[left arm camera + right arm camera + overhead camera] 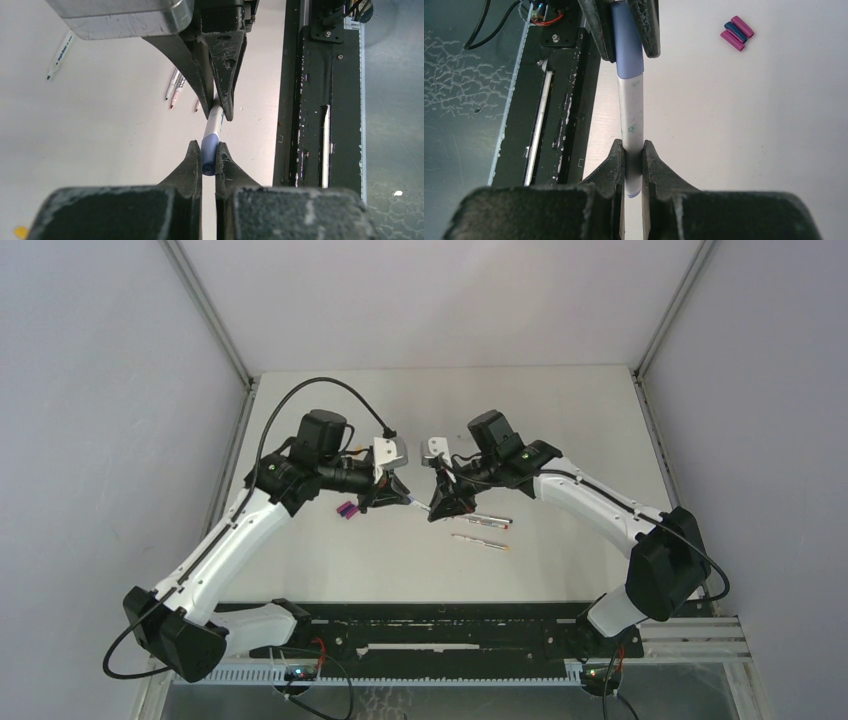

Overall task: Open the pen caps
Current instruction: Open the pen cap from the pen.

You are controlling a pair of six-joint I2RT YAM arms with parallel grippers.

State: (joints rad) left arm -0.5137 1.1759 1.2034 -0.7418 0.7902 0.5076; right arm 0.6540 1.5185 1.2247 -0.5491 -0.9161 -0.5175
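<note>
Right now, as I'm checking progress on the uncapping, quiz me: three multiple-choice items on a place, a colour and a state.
1. The loose caps lie:
A) on the table
B) in a tray
C) in a cup

2. The held pen has a cap that is:
A) orange
B) green
C) blue

3. That cap is:
A) pulled off
B) on the pen
C) lying on the table

Answers:
1. A, the top view shows them on the bare table.
2. C, both wrist views show blue.
3. B, the cap sits on the pen; the left end effector grips the cap and the right end effector grips the pen's body.
</note>
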